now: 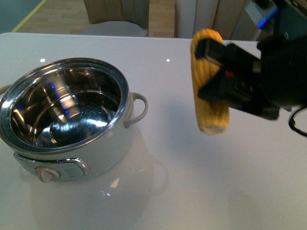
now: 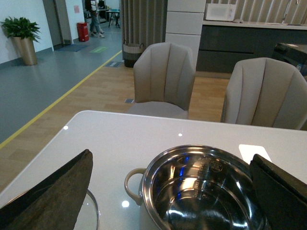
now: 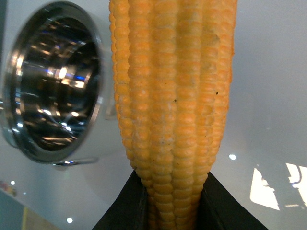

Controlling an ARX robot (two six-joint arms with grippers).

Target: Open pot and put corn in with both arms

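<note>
In the front view the pot [image 1: 125, 91] stands open and empty toward the desk's [image 1: 192, 191] left edge. The right gripper [image 1: 204, 72] clamps the corn [image 1: 213, 117] aloft beside it. Only the left wrist view shows the left gripper [image 2: 170, 196], spread wide and empty. The right wrist view shows the corn pinched between black fingers [image 3: 122, 208].

The right gripper [image 1: 207, 69] is a chunky matte-black block, boxy with squared edges, and there's a tiny red light [image 1: 229, 74] on the body. Behind it is a bit of grey casing [image 1: 249, 17] with a blue light [image 1: 261, 23] glowing, plus a thin black cable [image 1: 293, 125] looping out at the side. The left gripper [image 2: 171, 155] only shows two dark fingers [image 2: 57, 189], wedge-shaped, with a rough, grainy charcoal surface.
</note>
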